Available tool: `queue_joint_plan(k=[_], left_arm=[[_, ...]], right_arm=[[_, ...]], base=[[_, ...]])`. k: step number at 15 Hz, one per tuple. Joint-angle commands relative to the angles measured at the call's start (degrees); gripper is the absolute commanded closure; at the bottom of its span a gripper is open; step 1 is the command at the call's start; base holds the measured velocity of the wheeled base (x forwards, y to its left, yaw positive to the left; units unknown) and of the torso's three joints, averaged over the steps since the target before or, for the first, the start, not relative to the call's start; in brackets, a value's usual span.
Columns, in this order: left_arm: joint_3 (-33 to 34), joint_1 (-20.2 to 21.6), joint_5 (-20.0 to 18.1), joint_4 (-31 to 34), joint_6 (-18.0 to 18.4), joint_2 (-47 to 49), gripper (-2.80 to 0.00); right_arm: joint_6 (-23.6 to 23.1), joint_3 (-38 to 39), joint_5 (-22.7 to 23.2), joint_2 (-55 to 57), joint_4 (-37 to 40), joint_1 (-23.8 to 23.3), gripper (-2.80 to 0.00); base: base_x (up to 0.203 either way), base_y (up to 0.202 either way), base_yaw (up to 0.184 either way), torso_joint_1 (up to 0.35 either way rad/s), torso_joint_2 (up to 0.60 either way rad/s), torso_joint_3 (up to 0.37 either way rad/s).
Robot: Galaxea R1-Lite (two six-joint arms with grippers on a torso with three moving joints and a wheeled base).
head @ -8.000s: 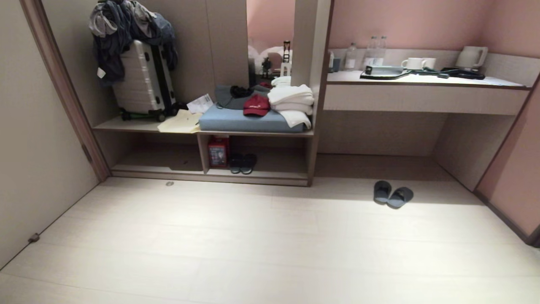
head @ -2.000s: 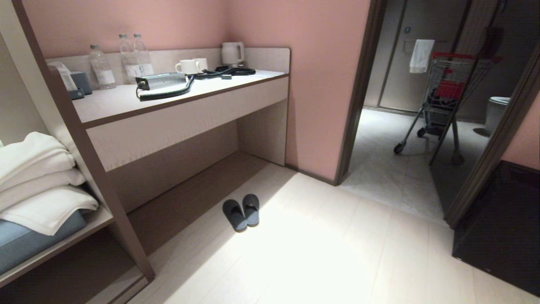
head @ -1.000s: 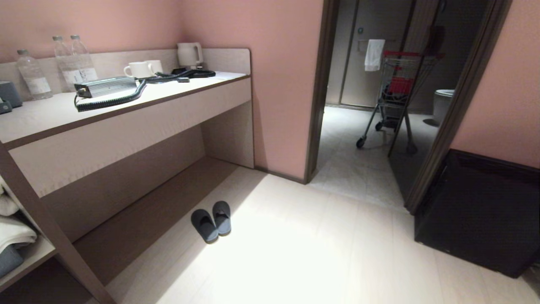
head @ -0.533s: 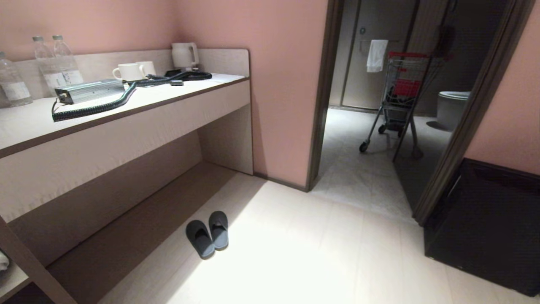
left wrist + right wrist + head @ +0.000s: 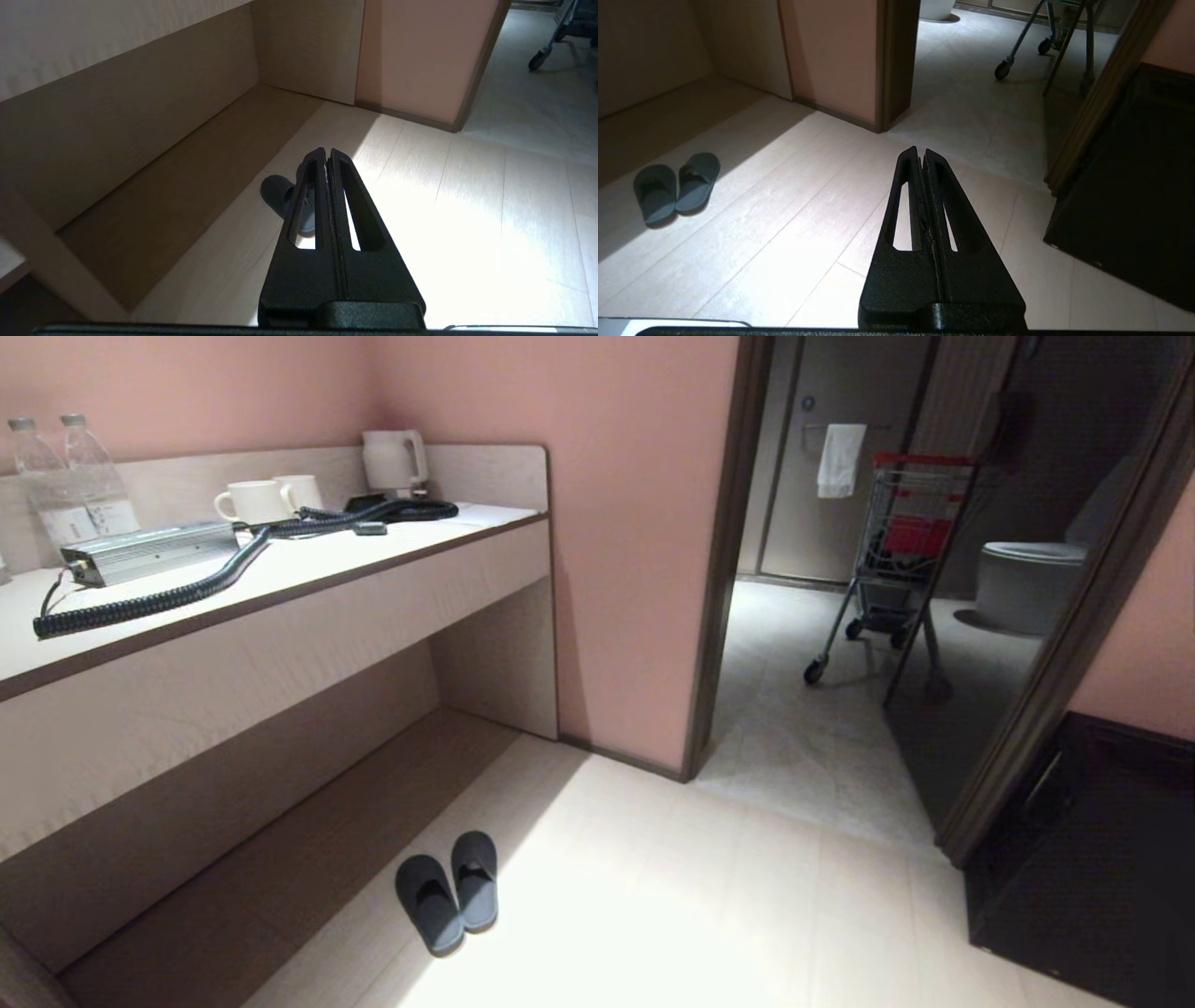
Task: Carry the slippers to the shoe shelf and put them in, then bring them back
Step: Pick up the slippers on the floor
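Head view: 2 grey-blue slippers (image 5: 446, 889)

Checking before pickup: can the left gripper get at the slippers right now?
Probably not yet. The left gripper is shut and well above the slippers on the floor; nothing blocks them.

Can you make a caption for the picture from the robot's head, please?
Grey-blue slippers sit side by side on the pale floor beside the long desk, untouched.

A long beige wood-laminate worktop (image 5: 308, 555) carries two white ceramic mugs (image 5: 266, 499), a pale electric kettle (image 5: 392, 459) and a black coiled cable (image 5: 168, 595).
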State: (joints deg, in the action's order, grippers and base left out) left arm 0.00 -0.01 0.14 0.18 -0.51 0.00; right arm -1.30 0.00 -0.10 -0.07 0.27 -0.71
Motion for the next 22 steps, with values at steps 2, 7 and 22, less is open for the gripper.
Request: queue_joint_plan(k=[2,7,22], left_arm=[[0.0,0.0,0.0,0.0,0.0,0.0,0.00],[0.0,-0.1,0.0,0.0,0.0,0.0,0.00],[0.0,0.0,0.0,0.0,0.0,0.0,0.00]], right_arm=[[0.0,0.0,0.0,-0.1,0.0,0.0,0.00],[0.0,0.0,0.0,-0.1,0.0,0.0,0.00],[-0.5,0.0,0.2,-0.1,0.0,0.0,0.00]], base=[[0.196,0.000,0.000,0.003,0.00,0.007],[0.196,0.000,-0.001,0.004,0.00,0.002],[0.052,0.000,0.000,0.003,0.00,-0.108]])
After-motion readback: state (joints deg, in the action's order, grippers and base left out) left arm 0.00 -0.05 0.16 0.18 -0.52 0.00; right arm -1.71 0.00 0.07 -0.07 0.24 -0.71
